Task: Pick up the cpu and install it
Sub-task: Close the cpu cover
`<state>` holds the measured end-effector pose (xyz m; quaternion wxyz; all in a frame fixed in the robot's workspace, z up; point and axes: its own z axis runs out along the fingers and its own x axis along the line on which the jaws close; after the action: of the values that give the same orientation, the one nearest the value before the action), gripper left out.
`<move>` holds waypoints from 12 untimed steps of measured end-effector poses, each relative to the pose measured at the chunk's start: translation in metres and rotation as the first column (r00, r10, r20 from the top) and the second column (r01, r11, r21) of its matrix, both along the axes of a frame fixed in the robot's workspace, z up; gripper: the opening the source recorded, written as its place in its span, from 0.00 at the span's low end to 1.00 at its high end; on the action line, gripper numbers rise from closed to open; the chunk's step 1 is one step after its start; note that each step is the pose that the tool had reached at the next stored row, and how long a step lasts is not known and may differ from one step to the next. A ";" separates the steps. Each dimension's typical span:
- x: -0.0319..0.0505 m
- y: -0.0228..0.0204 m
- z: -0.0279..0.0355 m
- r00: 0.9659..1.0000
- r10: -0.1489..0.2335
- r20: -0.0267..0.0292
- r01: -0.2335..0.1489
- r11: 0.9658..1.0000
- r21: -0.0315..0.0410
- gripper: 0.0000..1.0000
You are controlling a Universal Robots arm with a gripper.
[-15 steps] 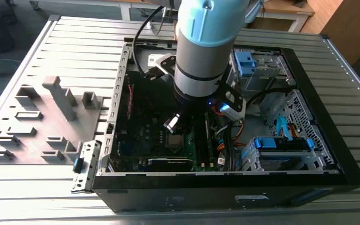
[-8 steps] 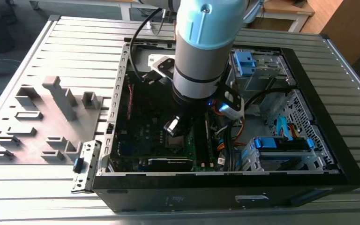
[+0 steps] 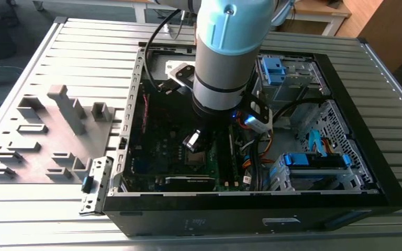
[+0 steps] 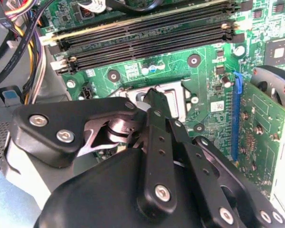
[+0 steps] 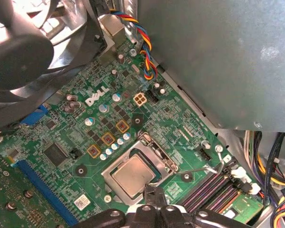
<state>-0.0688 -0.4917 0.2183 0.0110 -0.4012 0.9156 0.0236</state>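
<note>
Green mobo [image 5: 175, 128], cpu [image 5: 133, 173] in socket [image 5: 157, 151], gripper [image 5: 155, 192] near

Open black case [image 3: 257, 217] lies flat on slatted metal table [image 3: 82, 47]. Arm [image 3: 222, 57], grey with pale-blue cap, reaches down into middle of case. Gripper [image 3: 192, 140] hangs low over green board [image 3: 152, 157], just above cpu [image 3: 196, 158], a grey square lying flat on board; contact cannot be told. Blue drive brackets [image 3: 316, 159] inside case toward exterior view's right. Grey fixture plate [image 3: 44, 136] on table at exterior view's left, beside case.
</note>
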 end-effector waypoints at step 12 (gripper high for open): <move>-0.0180 -0.0001 0.0016 1.000 0.000 0.001 0.000 1.000 -0.001 0.11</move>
<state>-0.0868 -0.4917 0.2199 0.0115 -0.4013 0.9156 0.0232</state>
